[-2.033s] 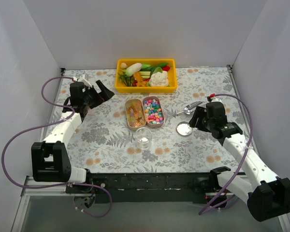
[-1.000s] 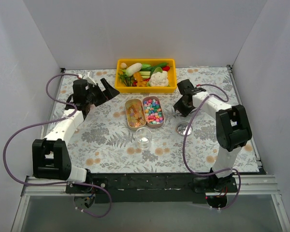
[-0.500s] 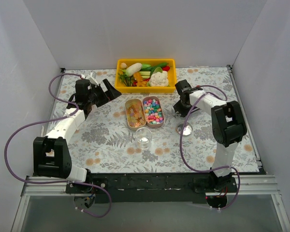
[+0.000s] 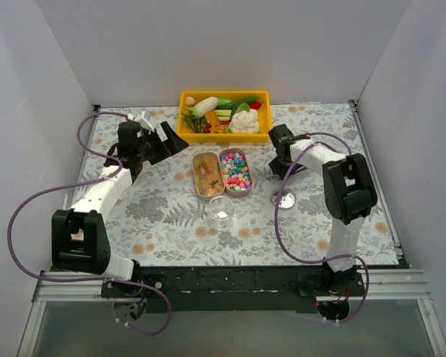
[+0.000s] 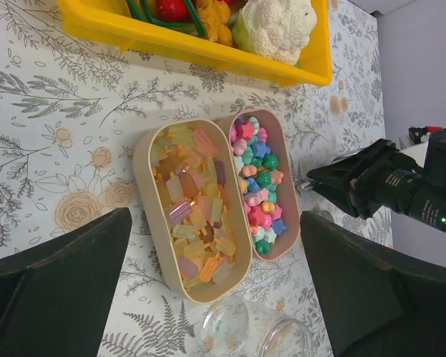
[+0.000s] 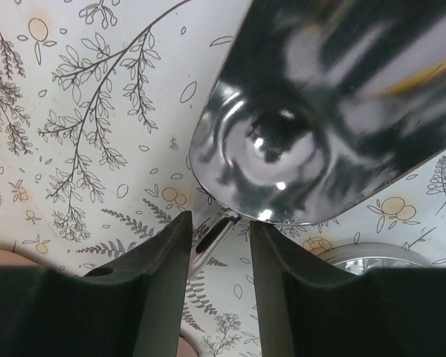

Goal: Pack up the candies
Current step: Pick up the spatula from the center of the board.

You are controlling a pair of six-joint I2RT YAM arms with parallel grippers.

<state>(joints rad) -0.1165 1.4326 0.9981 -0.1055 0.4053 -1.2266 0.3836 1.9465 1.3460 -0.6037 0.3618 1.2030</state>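
The candies fill two oval tins: orange-tan and pastel ones in the tan tin (image 4: 207, 176) (image 5: 189, 204), bright mixed ones in the pink tin (image 4: 236, 171) (image 5: 259, 182). A clear jar (image 4: 221, 213) (image 5: 227, 327) lies just in front of them. My left gripper (image 4: 171, 137) (image 5: 215, 217) is open and empty, hovering left of the tins. My right gripper (image 4: 277, 169) (image 6: 221, 221) is low over the table, right of the pink tin. Its jaws stand slightly apart astride the handle of a metal scoop (image 6: 320, 126), with a gap still showing.
A yellow bin (image 4: 224, 136) (image 5: 171, 39) of toy vegetables stands behind the tins. A round metal lid (image 4: 284, 198) (image 6: 372, 256) lies on the floral table cover near the right gripper. White walls close in the table on three sides.
My right arm has swung in from the right and reached left and far, down onto the scoop. My left gripper has crept a little toward the yellow bin.
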